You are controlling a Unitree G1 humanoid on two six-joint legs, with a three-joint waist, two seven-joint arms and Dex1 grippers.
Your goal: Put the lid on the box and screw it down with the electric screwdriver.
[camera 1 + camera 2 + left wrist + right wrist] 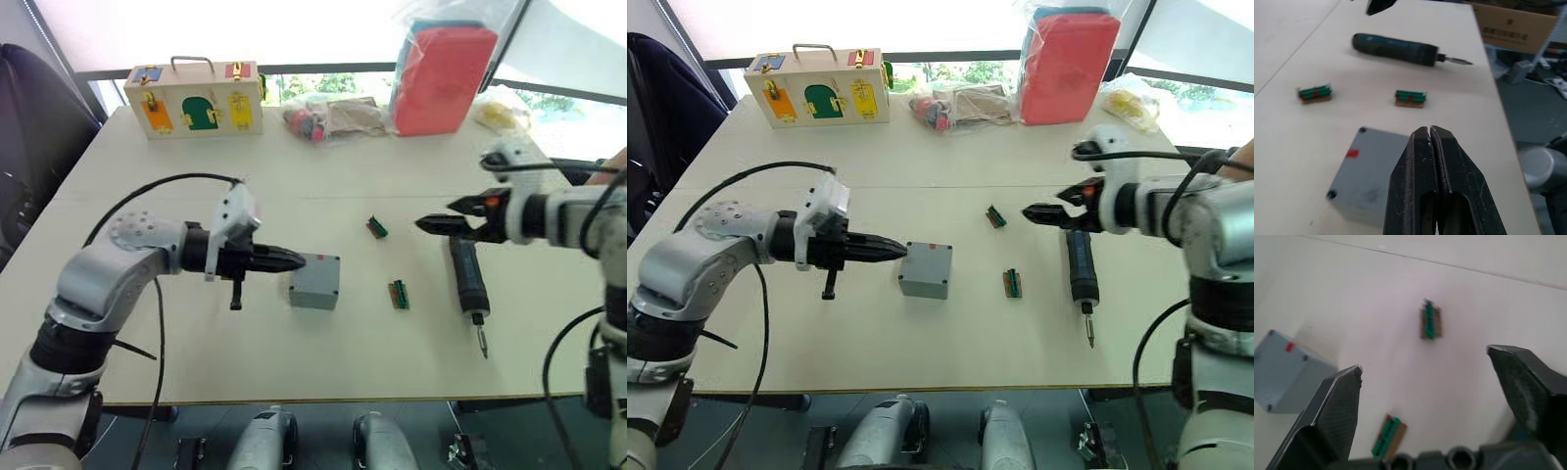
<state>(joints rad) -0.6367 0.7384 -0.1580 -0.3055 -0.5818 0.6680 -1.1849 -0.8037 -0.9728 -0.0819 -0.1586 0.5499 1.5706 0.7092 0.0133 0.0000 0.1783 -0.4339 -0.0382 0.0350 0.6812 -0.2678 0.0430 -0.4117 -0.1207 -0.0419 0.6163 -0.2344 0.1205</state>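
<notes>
Closed left hand (1431,142) above lidded box (1367,171)

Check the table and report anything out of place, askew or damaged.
Nothing looks spilled or damaged. The electric screwdriver lies flat on the table, as do two small green blocks. The grey box already appears closed, a flat face with corner screw holes on top. The left hand is shut beside it; the right hand is open.

Pale table (323,362): box (314,282), electric screwdriver (468,279), two green blocks (398,294), wooden case (193,98), bags (441,73).
</notes>
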